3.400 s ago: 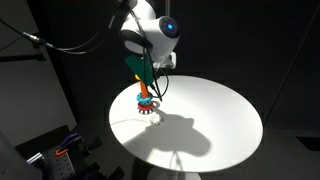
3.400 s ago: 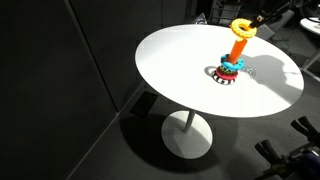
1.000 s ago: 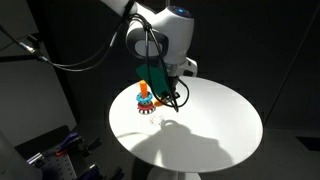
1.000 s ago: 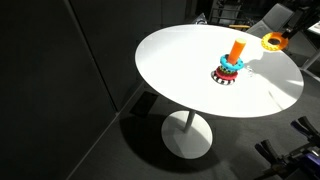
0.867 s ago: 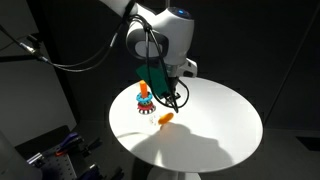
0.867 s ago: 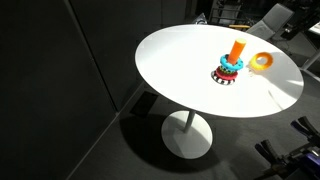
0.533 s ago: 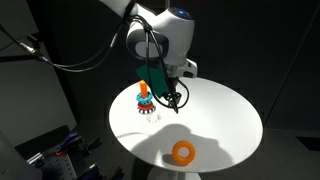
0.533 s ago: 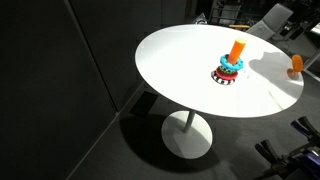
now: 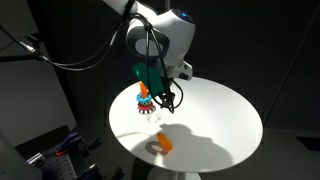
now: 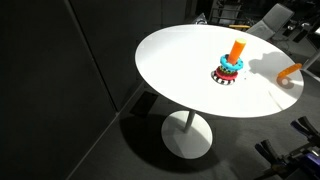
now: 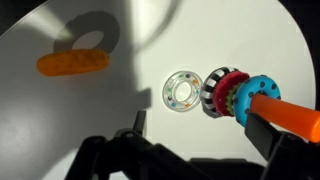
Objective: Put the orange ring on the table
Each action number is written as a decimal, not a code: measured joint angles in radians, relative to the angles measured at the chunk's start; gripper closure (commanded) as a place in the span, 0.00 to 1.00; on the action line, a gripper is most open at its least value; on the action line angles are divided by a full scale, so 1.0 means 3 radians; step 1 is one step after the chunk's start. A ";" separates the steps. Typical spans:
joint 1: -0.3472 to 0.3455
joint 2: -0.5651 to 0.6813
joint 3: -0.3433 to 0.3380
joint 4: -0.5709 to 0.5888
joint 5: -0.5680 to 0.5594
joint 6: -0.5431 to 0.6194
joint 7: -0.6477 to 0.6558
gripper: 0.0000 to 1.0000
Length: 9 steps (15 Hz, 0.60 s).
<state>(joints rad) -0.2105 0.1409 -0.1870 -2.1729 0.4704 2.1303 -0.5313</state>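
The orange ring (image 9: 163, 143) is on the white table (image 9: 222, 112), up on its edge near the table's front rim, apart from the gripper. In an exterior view the orange ring (image 10: 289, 73) is close to the rim of the table (image 10: 180, 60). In the wrist view the orange ring (image 11: 75, 64) shows edge-on at the upper left, with its shadow behind it. My gripper (image 9: 163, 100) hangs above the table beside the stacking toy. The gripper (image 11: 205, 135) is open with nothing between its fingers.
A stacking toy (image 9: 145, 101) with an orange cone, a blue ring and a red ring stands near the table's middle; its base (image 10: 229, 70) and cone (image 11: 290, 112) show too. A clear ring (image 11: 181, 91) with coloured beads lies flat beside it. Dark floor surrounds the table.
The gripper has opened and let go of the orange ring. The ring dropped to the table and has moved away from the toy toward the table's edge. The arm has moved sideways and a little down.
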 measured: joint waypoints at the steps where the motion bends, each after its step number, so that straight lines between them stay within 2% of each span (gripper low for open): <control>1: -0.0001 -0.0019 0.0000 0.0001 0.0000 -0.0085 0.0000 0.00; 5: -0.0001 -0.0113 0.0000 0.0002 0.0000 -0.0338 0.0000 0.00; 9: 0.0000 -0.0228 0.0000 0.0003 0.0000 -0.0427 0.0002 0.00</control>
<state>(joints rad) -0.2104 0.0725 -0.1870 -2.1722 0.4704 2.0022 -0.5307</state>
